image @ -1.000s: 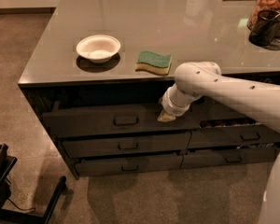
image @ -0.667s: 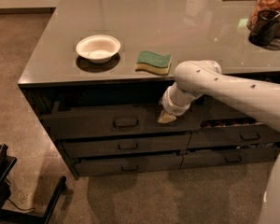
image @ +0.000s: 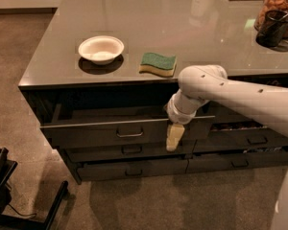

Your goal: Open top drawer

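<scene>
Camera view: top drawer (image: 86, 134) partly out; claw (image: 174, 138) at its front, right of handle (image: 129, 133); grip unclear.

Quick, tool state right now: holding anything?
Cannot be told for the tool; it hangs at the front of the top drawer, right of the handle.
</scene>
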Robot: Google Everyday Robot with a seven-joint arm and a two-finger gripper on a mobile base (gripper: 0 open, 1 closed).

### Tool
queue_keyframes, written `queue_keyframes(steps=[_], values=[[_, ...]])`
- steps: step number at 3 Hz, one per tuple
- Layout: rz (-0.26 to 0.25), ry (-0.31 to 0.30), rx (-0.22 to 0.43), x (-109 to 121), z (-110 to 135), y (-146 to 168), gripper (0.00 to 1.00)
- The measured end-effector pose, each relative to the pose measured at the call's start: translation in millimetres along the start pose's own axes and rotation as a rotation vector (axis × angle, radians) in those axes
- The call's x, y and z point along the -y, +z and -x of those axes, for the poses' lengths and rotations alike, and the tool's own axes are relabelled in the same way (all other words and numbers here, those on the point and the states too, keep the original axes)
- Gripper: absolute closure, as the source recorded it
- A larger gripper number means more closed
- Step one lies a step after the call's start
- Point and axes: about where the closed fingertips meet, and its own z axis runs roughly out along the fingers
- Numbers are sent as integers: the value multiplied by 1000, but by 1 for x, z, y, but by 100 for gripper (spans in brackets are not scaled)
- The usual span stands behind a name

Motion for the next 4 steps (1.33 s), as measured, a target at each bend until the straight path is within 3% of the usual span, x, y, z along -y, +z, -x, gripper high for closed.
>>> queue_keyframes(steps=[2, 3, 4], values=[[82, 27, -26, -50, -8, -2, 0], [144, 46, -83, -83, -5, -29, 0], [144, 46, -83, -83, -5, -29, 0]])
